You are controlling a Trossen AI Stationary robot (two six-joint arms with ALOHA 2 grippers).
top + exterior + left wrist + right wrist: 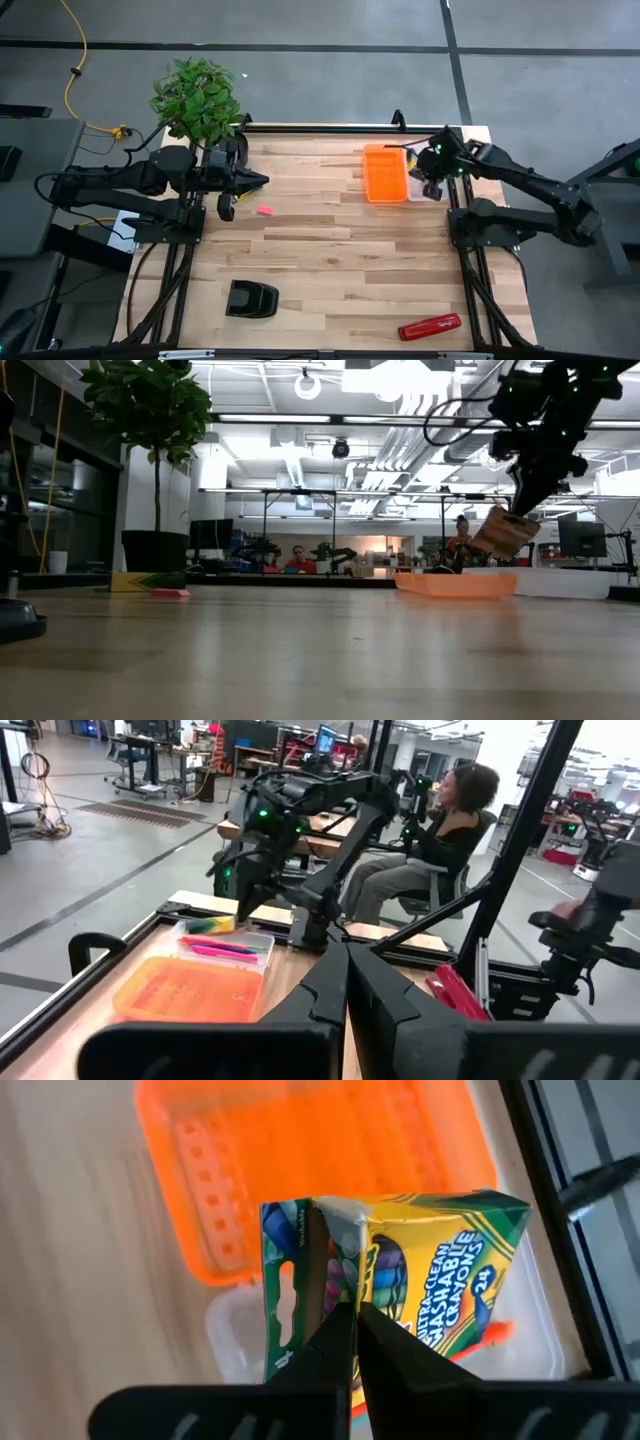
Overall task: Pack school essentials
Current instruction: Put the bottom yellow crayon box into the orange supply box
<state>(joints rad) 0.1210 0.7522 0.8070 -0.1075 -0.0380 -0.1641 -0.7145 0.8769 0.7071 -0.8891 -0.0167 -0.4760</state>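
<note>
My right gripper (432,178) is shut on a yellow-green crayon box (420,1270) and holds it over a clear tray (232,1335) beside the orange basket (385,172) at the table's far right. Pink and green pens (222,949) lie in that tray, and an orange one (497,1332) shows below the box. The second crayon box (227,209) lies flat on the table beside my left arm, with the tiny pink eraser (264,210) just right of it. My left gripper (346,968) is shut, holds nothing, and hovers at the far left, pointing right. My right gripper pinches the crayon box between its two fingers at the corner edge (345,1285) where the green side panel meets the yellow front. The fingers come from above, pointing down. The box (505,532) hangs tilted below them, lifted clear of tray and table.
A potted plant (197,96) stands at the far left corner behind my left arm. A black blocky object (251,299) sits near the front left, and a red stapler (430,326) near the front right. Bare wood lies between them. A seated person (440,830) is beyond the table.
</note>
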